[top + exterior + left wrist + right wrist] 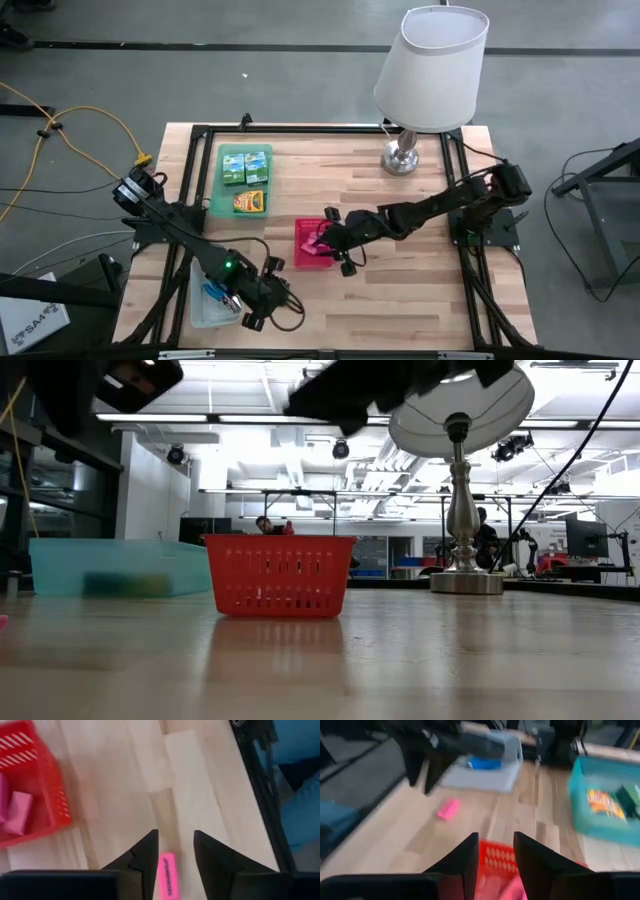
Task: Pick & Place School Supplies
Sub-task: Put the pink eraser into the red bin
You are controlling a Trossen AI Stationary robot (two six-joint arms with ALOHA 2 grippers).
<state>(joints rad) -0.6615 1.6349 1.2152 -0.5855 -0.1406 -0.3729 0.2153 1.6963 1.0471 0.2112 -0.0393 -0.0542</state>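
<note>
A large, brightly lit workshop stretched behind the wooden tabletop (400, 250), with a white-shaded lamp (430, 70) standing on its metal base at the far edge. The red mesh basket (312, 245) sat near the middle of the tabletop and serves here as the landmark. Inside it lay pink eraser blocks (17, 812).

Away from the lamp side of the basket, toward the near edge, the left tool (175, 852) hung above the wood with its fingers parted and nothing between them. A single pink eraser (167, 875) lay flat on the boards directly beneath that gap, apart from both fingers and well clear of the basket.

The right tool (496, 852) hovered right over the basket, its fingers apart and gripping nothing; pink showed in the basket just below them.

Beyond the basket on the left arm's side stood the green tray (222, 205), holding green-and-yellow boxes (245, 167) and an orange one. Nearer the front edge, beside the left arm, the clear plastic bin (200, 310) held a blue item (216, 294).
</note>
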